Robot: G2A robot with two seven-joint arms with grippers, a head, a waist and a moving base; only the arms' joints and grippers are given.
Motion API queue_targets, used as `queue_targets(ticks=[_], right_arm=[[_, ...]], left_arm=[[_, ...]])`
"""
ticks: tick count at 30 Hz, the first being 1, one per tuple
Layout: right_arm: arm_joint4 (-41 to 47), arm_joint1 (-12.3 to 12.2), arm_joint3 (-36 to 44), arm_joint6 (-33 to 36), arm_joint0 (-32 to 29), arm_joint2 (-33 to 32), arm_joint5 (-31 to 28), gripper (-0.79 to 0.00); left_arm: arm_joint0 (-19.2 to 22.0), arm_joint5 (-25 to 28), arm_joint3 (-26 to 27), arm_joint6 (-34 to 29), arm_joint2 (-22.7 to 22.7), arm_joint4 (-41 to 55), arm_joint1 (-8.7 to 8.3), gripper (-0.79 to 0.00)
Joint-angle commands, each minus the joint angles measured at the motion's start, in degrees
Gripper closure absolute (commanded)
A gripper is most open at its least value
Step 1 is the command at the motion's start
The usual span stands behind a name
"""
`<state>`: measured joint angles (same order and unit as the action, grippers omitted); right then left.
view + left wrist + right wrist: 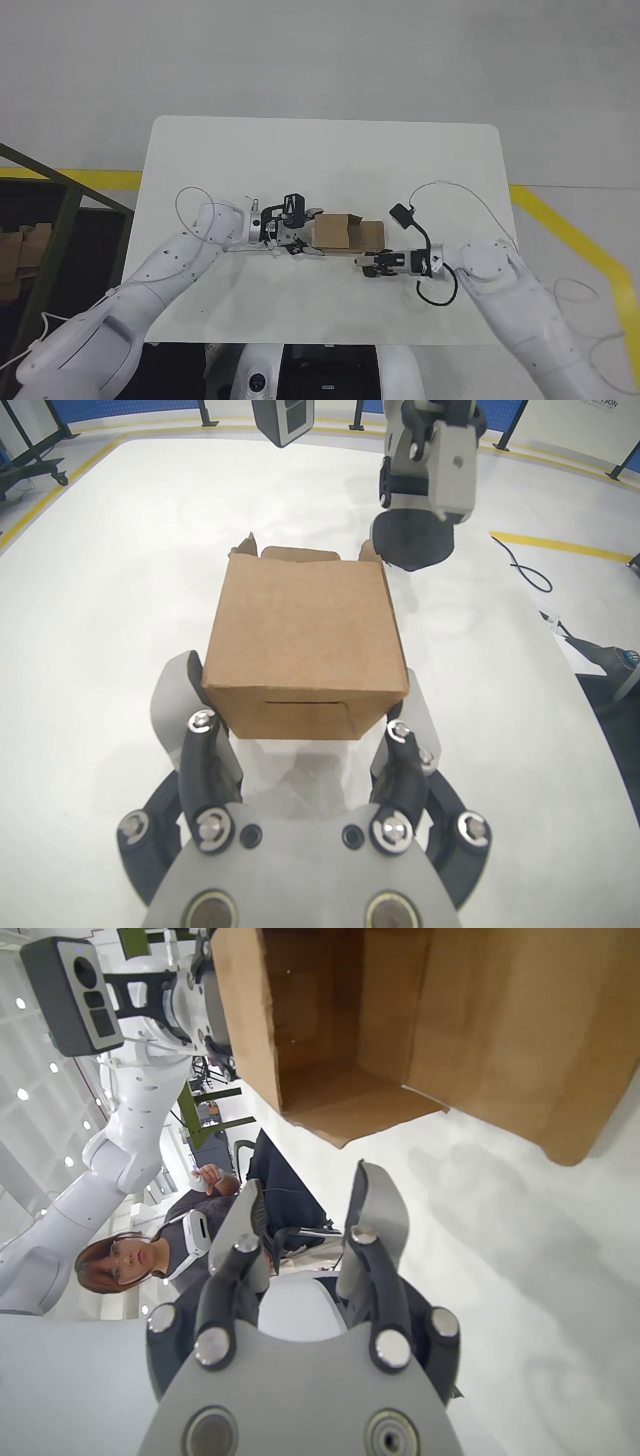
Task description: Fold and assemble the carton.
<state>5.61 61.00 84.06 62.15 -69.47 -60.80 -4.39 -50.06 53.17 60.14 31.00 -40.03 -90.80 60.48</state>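
Left gripper (300, 695): clenched on the carton (300, 625), one finger pressed to each side wall at its closed end, wrist directly behind that end.
Carton: brown cardboard, squared up into a box shape, lying lengthwise between the two grippers at about the middle of the surface (420, 160); cannot tell whether resting on that surface or held just off it.
Closed end of carton: tucked shut, with a narrow slot across the face, turned toward the left gripper's palm.
Open end of carton: turned away from the left gripper; flaps standing outward, one long flap reaching farthest past the mouth, bare brown interior seen in the right wrist view.
Right gripper (310, 1183): released, fingers spread with nothing between them; just beyond the carton's open end, apart from the cardboard, pointed past the carton's near side.
Surface: white with rounded corners, spreading wide on every side of the carton.
Floor (300, 60): pale grey, beyond the surface on the carton's far side.
Yellow line (545, 215): painted on the floor, well apart from the carton on the right arm's side.
Green frame (60, 200): dark, well apart from the carton on the left arm's side, past the surface edge.
Cardboard pieces (20, 255): brown, just beside the green frame, farther still from the carton.
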Motion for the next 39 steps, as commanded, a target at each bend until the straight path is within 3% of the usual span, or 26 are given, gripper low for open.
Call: queue_targets(ticks=[1, 8, 17, 19, 20, 27, 39], right_arm=[[-0.51, 0.08, -0.24, -1.06, 0.18, 0.33, 0.45, 0.0], [-0.64, 0.55, -1.77, -4.03, 1.3, 1.6, 0.61, 0.0], [-3.15, 1.19, -3.7, -7.68, 3.79, 3.34, 2.19, 0.0], [-4.32, 1.29, -3.86, -8.85, 4.35, 3.55, 2.34, 0.0], [-4.63, 1.33, -3.99, -9.48, 4.52, 3.59, 2.14, 0.0], [-4.16, 2.01, -4.48, -10.25, 6.21, 5.06, 1.79, 0.0], [2.36, 4.63, -10.41, -10.06, 10.97, 9.88, 3.15, 0.0]], left_arm=[[0.0, 0.0, 0.06, -0.01, -0.03, -0.1, 0.03, -0.637], [-0.04, 0.03, 0.11, 0.08, -0.18, -0.33, 0.13, -0.634], [-0.07, 0.24, 0.14, 0.19, -0.4, -0.75, 0.2, -0.573], [-0.04, 0.35, 0.2, 0.18, -0.42, -0.93, 0.2, -0.508], [-0.04, 0.37, 0.2, 0.23, -0.45, -0.98, 0.2, -0.434], [0.1, 0.76, 0.38, 0.21, -0.46, -1.29, 0.3, -0.517], [0.27, 0.92, 0.27, -0.12, -0.53, -1.29, 0.56, -0.545]])
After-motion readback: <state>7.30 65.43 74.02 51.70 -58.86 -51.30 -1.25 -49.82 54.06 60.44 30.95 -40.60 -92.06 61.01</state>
